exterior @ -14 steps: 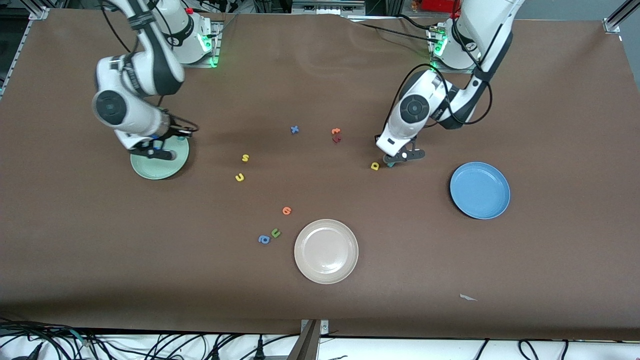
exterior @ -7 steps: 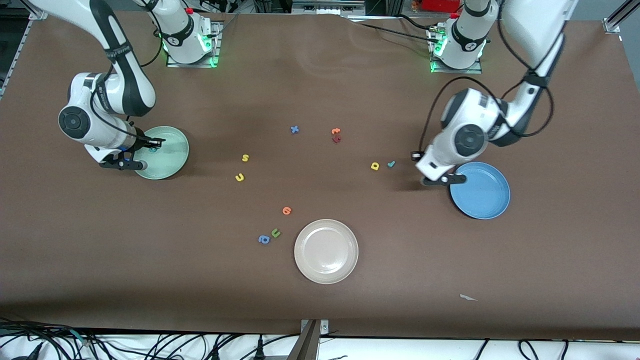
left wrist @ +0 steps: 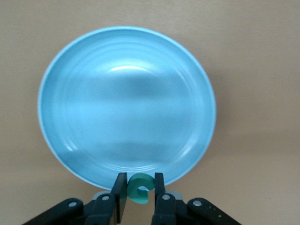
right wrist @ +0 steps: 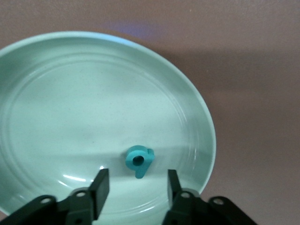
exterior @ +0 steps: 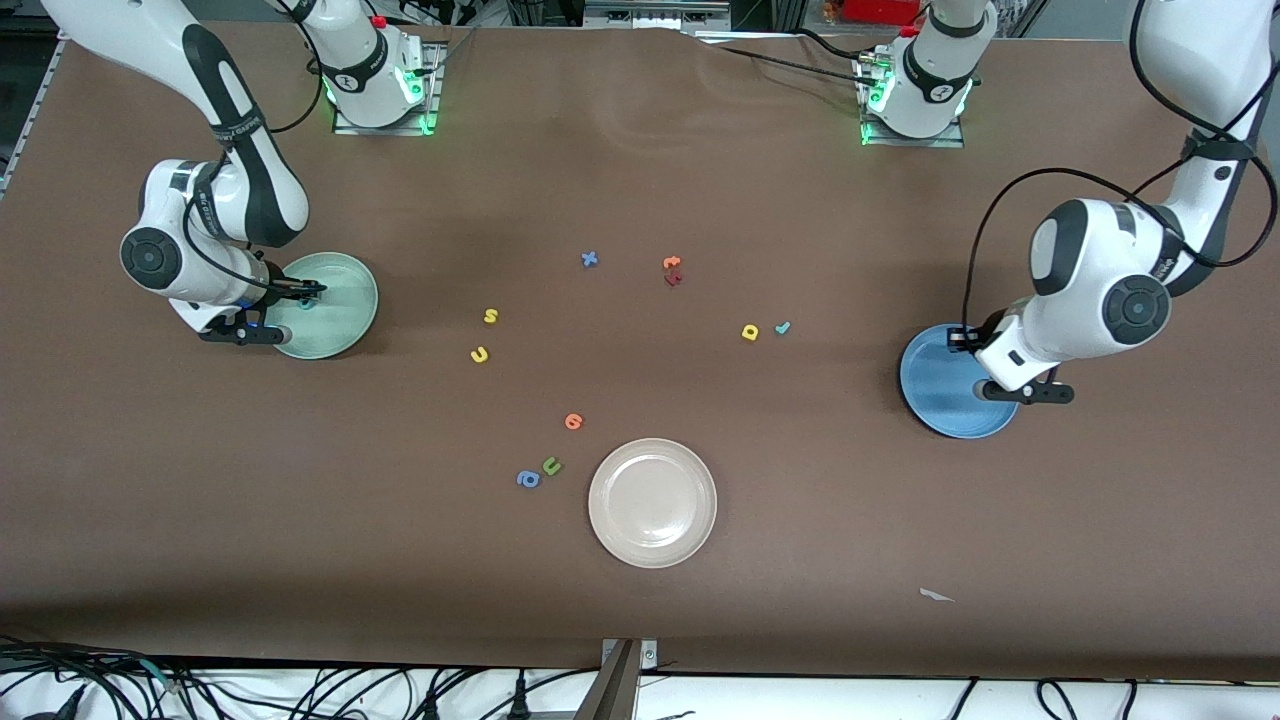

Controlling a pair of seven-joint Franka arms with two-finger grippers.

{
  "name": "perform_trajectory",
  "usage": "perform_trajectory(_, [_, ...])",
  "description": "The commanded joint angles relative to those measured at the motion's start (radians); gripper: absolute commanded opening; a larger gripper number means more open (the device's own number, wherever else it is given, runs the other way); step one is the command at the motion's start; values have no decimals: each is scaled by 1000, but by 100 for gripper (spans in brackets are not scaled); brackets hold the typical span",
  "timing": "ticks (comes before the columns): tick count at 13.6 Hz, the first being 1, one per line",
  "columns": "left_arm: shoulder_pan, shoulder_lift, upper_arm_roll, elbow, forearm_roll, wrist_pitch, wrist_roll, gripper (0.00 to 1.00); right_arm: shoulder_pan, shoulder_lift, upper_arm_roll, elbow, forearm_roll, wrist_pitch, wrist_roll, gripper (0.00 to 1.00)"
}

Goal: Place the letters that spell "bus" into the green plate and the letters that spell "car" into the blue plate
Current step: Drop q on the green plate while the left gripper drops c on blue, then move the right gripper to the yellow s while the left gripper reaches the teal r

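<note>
1. Teal "b" lies in the green plate; the right gripper hangs over it, fingers parted and empty.
2. Left gripper, over the blue plate, pinches the teal "c", not yet released.
3. Left to move: yellow "s" and yellow "u" mid-table at 3 o'clock from the green plate; yellow "a" and teal "r" at 9 o'clock from the blue plate.
</note>
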Motion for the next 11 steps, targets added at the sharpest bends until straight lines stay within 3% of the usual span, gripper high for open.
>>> perform_trajectory(1, [4, 31, -14, 14, 43, 30, 4, 100, 13, -66, 5, 5, -3, -71, 36, 99])
perform_trajectory(4, [0, 25, -23, 17, 37, 26, -15, 100, 14, -136, 146, 11, -1, -131, 217, 99])
perform_trajectory(7, [-25, 31, -55, 17, 16, 38, -111, 100, 14, -143, 295, 36, 6, -131, 428, 99])
perform_trajectory(11, [-73, 48, -161, -90, 13, 240, -393, 100, 22, -68, 479, 103, 6, -93, 755, 99])
